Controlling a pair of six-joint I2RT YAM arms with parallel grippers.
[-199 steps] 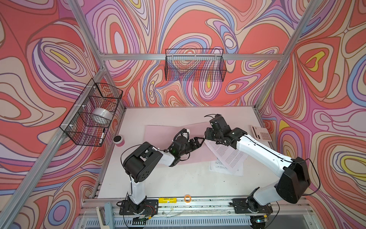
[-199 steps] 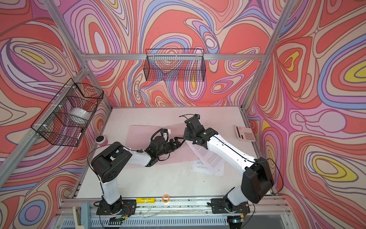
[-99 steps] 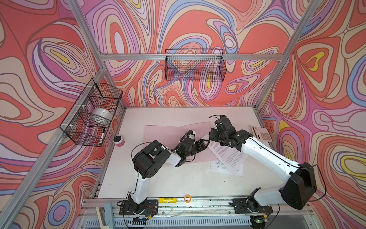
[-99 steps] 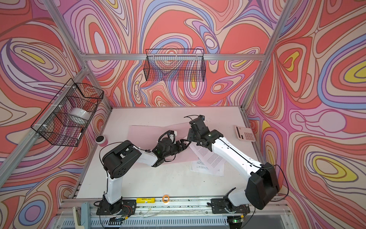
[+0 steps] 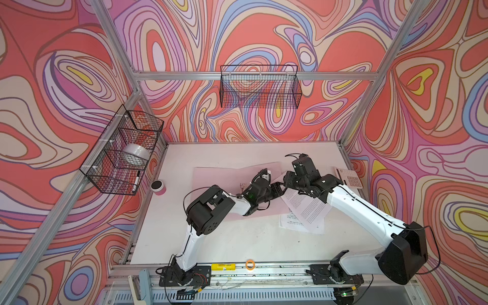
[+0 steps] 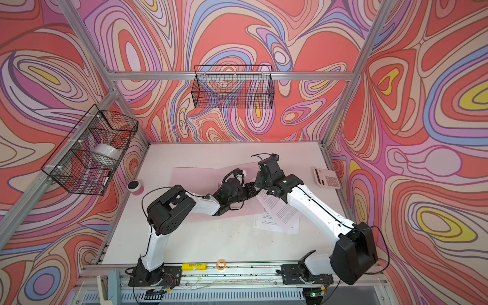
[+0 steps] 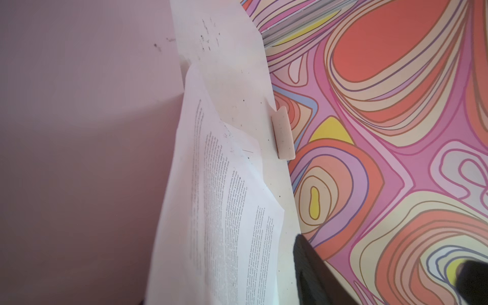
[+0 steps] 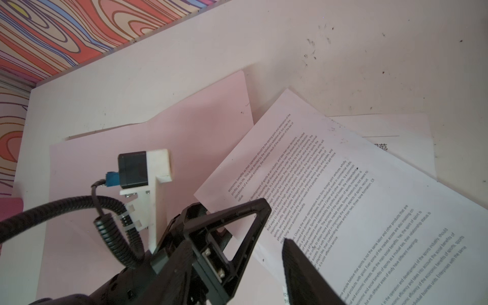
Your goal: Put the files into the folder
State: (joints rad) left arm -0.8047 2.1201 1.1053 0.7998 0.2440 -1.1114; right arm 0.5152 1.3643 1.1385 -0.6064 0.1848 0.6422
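1. Broadly, the white worktop [image 5: 250, 237] carries everything. Both arms reach in and meet near its middle, where the folder and the papers overlap.
2. The folder [image 5: 219, 177] lies flat at centre-left, with its long axis running left to right in both top views. In the right wrist view its two pink layers sit slightly out of line, so the cover looks loose rather than pressed shut. I cannot tell which edge is the spine.
3. The files [image 5: 306, 208] lie just right of the folder as a fanned pair.
   - The top sheet is skewed. Its long axis runs from the far part of the folder's right edge toward the front right, and one corner overlaps the pink.
   - The sheet beneath, with a bold heading, sits squarer to the worktop's edge.
   - That overlapping corner is the easiest place to take hold, which is probably why both tools gather there.
4. The calculator [image 5: 348, 179] rests by the right edge, well apart from the papers and out of the way.
5. The left tool [image 8: 227, 214] lies low and turned sideways, with a jaw on either side of the top sheet's edge near that corner. Whether it already pinches the paper I cannot tell. The left wrist view shows the sheet rising close to the lens, so the edge seems lifted.
6. The right tool [image 5: 288, 181] hangs over the same corner, just beside the left one. Both fingers show, with a gap between them, so it is part open, but I cannot tell whether it touches the paper.
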